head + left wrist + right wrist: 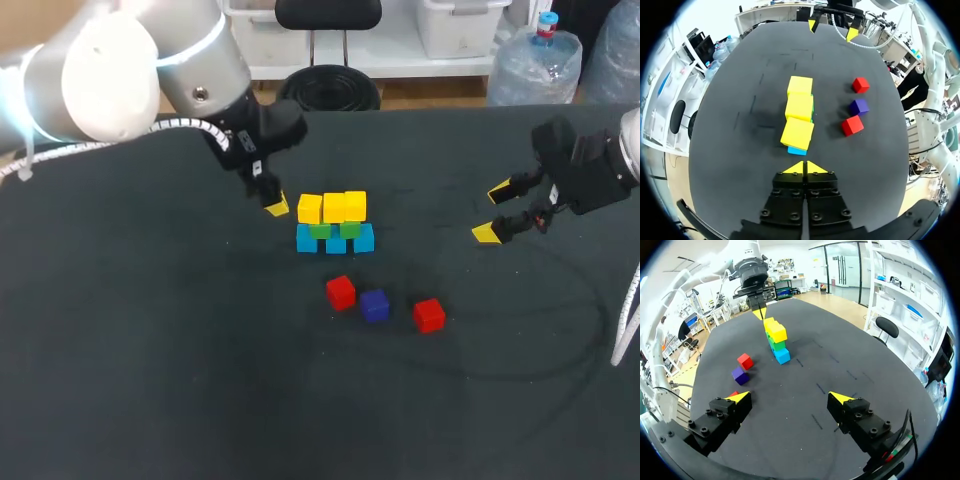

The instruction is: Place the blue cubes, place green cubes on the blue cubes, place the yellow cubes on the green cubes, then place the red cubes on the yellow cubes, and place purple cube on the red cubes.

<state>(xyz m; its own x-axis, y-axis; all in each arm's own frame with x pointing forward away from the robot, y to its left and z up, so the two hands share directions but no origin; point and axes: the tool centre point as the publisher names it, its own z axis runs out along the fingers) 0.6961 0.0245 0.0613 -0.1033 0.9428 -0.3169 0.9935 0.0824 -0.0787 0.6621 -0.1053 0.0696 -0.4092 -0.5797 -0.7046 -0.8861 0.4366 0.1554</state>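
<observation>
Left jaws pressed together just beside the stacked yellow cubes (333, 207). Right jaws spread wide, well apart. Red cubes (340, 292) and purple cube (374, 304) loose mid-surface (150, 350).

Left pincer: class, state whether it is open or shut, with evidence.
Shut. In the left wrist view the left pincer shows its two yellow tips touching, nothing between them.

Glossy white left arm (110, 70) with grey joint, black screw-studded jaws, yellow wedge tips (487, 233), white ribbed cable (185, 125)
</observation>
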